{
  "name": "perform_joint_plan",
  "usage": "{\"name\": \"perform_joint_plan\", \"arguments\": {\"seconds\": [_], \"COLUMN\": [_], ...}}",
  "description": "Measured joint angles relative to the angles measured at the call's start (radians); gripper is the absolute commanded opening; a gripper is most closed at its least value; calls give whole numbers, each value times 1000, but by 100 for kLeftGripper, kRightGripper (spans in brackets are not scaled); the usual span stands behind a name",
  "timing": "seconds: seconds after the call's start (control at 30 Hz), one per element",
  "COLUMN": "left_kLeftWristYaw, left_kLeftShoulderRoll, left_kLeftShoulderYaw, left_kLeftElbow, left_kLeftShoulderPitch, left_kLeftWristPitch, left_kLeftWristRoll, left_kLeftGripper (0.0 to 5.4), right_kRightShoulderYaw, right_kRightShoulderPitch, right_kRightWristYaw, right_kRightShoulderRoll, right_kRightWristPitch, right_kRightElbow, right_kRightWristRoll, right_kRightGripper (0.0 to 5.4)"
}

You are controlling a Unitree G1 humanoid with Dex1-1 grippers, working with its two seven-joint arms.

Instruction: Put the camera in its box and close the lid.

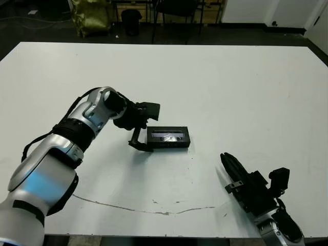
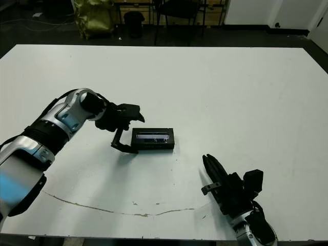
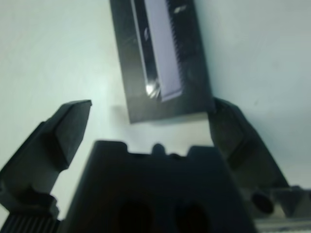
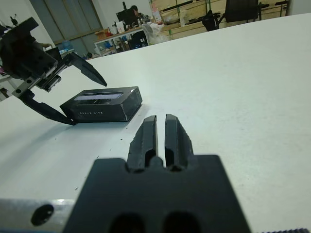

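Head cams first: the box (image 1: pixel 168 137) sits mid-worktop (image 1: pixel 230 87) with the lid (image 1: pixel 167 136) already on top, glossy stripe facing up. I can't see the camera anywhere, so my guess is it's inside. My left tool (image 1: pixel 145 128) is at the box's left end with its fingers spread wide, one finger toward the far side and the other low at the near corner, touching or just about. The right tool (image 1: pixel 230 171) lies well apart, toward the near right edge of the worktop.

Left wrist view: the lid fills the upper part of the shot, and both fingers (image 3: pixel 63 131) are splayed either side of the box's end, gripping nothing. It's blurry, so I can't tell if the lid is fully seated.

Right wrist view: the right tool's fingers (image 4: pixel 146 136) are pressed together, holding nothing, pointing toward the box. From here the lid looks flush and level (no obvious gap along the visible edge).

If I'm finishing the close, I'd press gently and evenly from above instead of nudging the end, since a sideways shove would probably just slide the box.
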Motion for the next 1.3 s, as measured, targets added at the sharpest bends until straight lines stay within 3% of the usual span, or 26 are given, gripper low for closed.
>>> {"name": "perform_joint_plan", "arguments": {"seconds": [0.37,0.57,0.8,0.87,0.97,1.07,1.3], "left_kLeftWristYaw": [94,122,119,129,152,199,307], "left_kLeftShoulderRoll": [187,318,334,335,325,292,216], "left_kLeftShoulderYaw": [-11,-31,11,87,251,386,468], "left_kLeftElbow": [80,81,104,106,62,-114,-668], "left_kLeftShoulderPitch": [5,19,29,52,135,241,432], "left_kLeftWristPitch": [-114,-132,-103,-55,61,158,415], "left_kLeftWristRoll": [46,146,153,101,-47,-183,-329], "left_kLeftGripper": [539,539,529,499,426,354,177], "right_kRightShoulderYaw": [-1,-1,0,0,-1,-1,-1], "right_kRightShoulderPitch": [4,5,7,7,6,-2,4], "right_kRightWristYaw": [0,-8,-25,-25,-16,-5,-12], "right_kRightShoulderRoll": [-13,-21,-21,-22,-23,-22,-20], "right_kRightWristPitch": [21,39,67,67,67,66,65], "right_kRightElbow": [-30,-40,-52,-53,-48,-40,-48], "right_kRightWristRoll": [12,4,-1,-4,4,7,5], "right_kRightGripper": [0,0,0,0,0,0,0]}}
